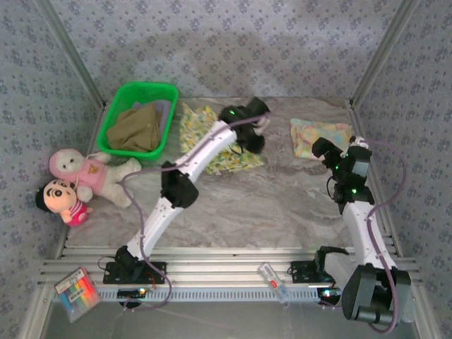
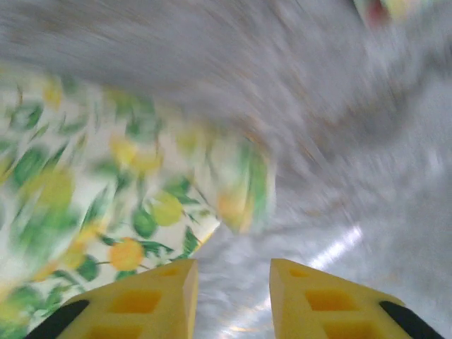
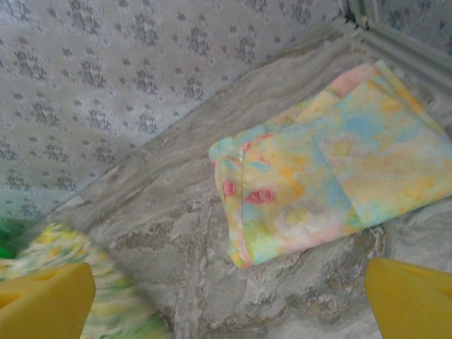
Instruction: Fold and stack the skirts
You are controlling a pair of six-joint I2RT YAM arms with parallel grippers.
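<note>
Left pincer (image 2: pixel 233 275) parted and empty at the floral skirt's (image 2: pixel 106 198) edge.
Right pincer (image 3: pixel 229 286) gaped wide, holding nothing, above the pastel skirt (image 3: pixel 318 176), which lay folded near the table's (image 1: pixel 282 205) far right corner. By my reckoning one was done; the floral one looked only part-folded mid-table, and the olive skirt (image 1: pixel 134 131) and lavender skirt (image 1: pixel 164 109) sat in the green basket (image 1: pixel 141 86), nothing stacked.

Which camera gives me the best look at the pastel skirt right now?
Right wrist: the pastel skirt lies folded, close and sharp. Top external shows it small at far right, partly covered by the right gripper.
</note>
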